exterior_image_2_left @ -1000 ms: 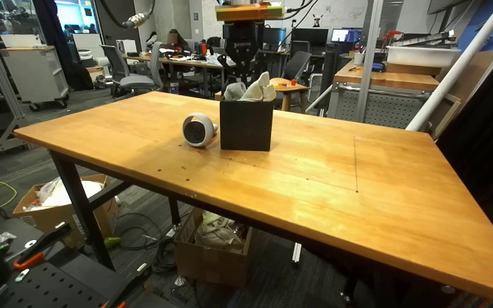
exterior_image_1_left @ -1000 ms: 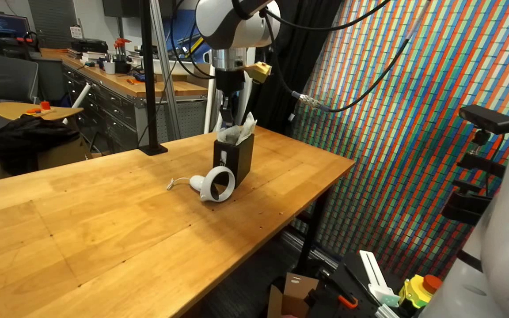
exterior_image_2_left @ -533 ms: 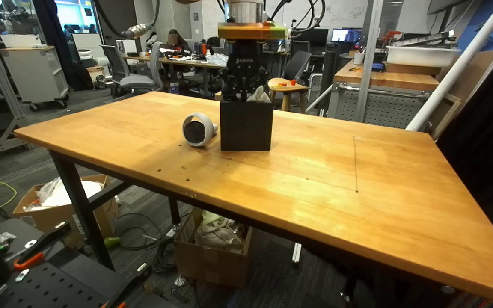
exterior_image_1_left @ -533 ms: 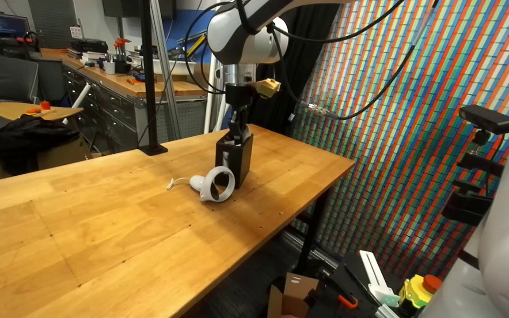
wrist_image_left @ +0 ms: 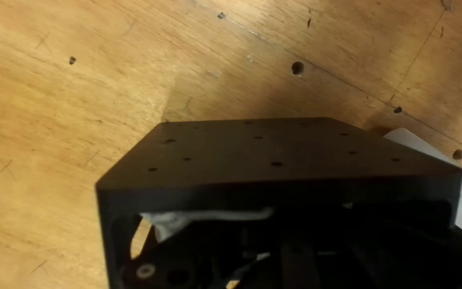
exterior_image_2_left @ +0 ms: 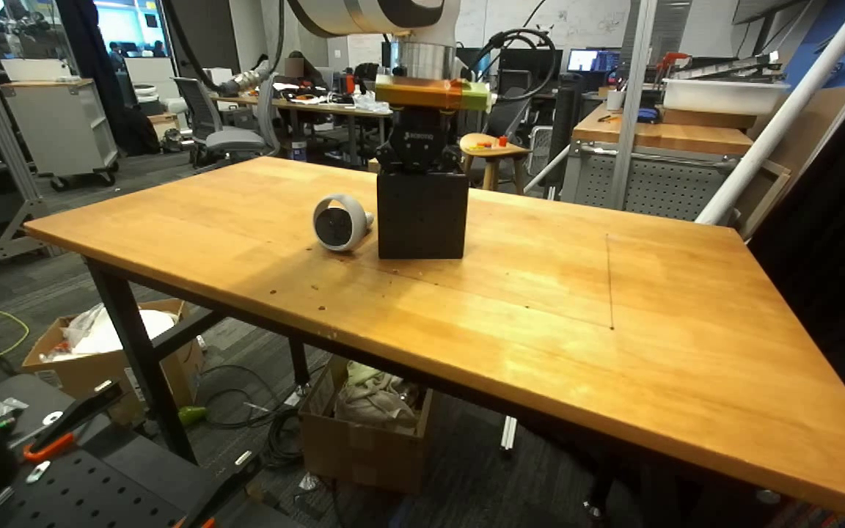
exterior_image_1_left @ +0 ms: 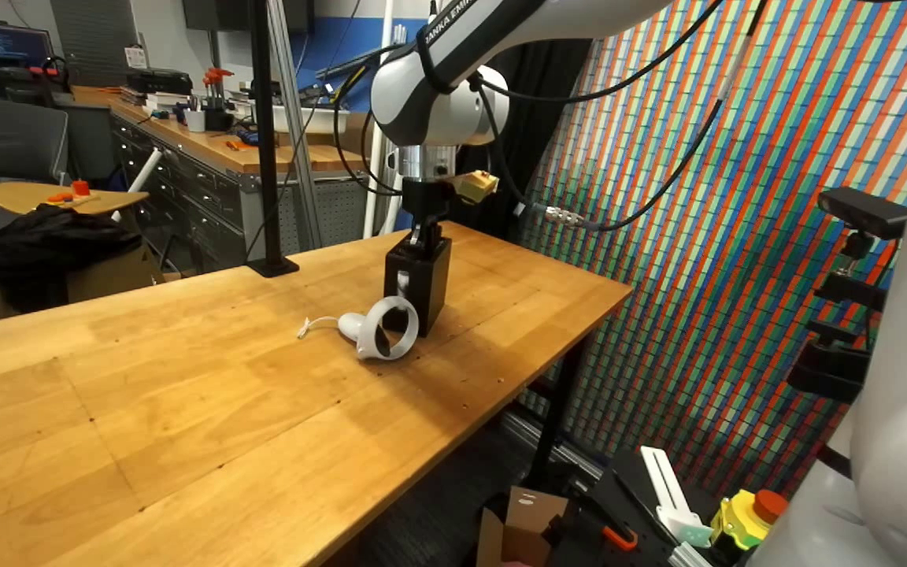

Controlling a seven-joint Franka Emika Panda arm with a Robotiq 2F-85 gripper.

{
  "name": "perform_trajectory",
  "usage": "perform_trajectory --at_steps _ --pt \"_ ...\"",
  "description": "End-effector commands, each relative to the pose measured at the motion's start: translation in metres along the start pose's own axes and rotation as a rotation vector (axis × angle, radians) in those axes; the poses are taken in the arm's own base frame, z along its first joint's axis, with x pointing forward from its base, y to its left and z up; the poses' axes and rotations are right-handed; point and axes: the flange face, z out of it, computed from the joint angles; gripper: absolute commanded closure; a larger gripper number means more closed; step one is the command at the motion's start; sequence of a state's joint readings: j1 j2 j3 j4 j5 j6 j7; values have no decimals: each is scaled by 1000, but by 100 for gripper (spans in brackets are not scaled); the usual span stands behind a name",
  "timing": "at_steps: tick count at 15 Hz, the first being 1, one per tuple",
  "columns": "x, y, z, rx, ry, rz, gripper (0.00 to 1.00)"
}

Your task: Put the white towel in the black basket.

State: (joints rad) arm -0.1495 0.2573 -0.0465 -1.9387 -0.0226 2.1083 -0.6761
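In an exterior view a wall of coloured tiles [exterior_image_1_left: 705,299] rose alongside the wooden table [exterior_image_1_left: 186,409], seamed and scuffed across its top. Above the table the robot arm [exterior_image_1_left: 446,102] bent downward. A wheeled cabinet [exterior_image_2_left: 63,132] and a grey chair [exterior_image_2_left: 239,138] stood beyond the table in an exterior view, where a cardboard carton [exterior_image_2_left: 364,455] also sat low, partly covered by the table's edge. The black basket [exterior_image_2_left: 421,216] stood upright on the table. The gripper [exterior_image_2_left: 422,163] pointed straight down into it, its lower end out of sight below the rim; it was clenched shut, though whether on anything could not be made out. The wrist view clearly showed the white towel [wrist_image_left: 171,220], a strip of it inside the basket, just under the rim. Just beside the basket lay a white ringed controller [exterior_image_1_left: 367,335], its thin cord [exterior_image_1_left: 304,326] plain in an exterior view. The wrist view showed, close up, small dark holes [wrist_image_left: 297,68] in the table.
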Motion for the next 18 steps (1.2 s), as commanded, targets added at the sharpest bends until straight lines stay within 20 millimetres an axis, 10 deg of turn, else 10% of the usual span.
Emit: perform_trajectory --at_steps 1,8,18 --pt "5 6 29 39 19 -12 100" --pt "4 7 40 95 54 -26 100" --pt "-16 -25 -23 10 63 -35 100"
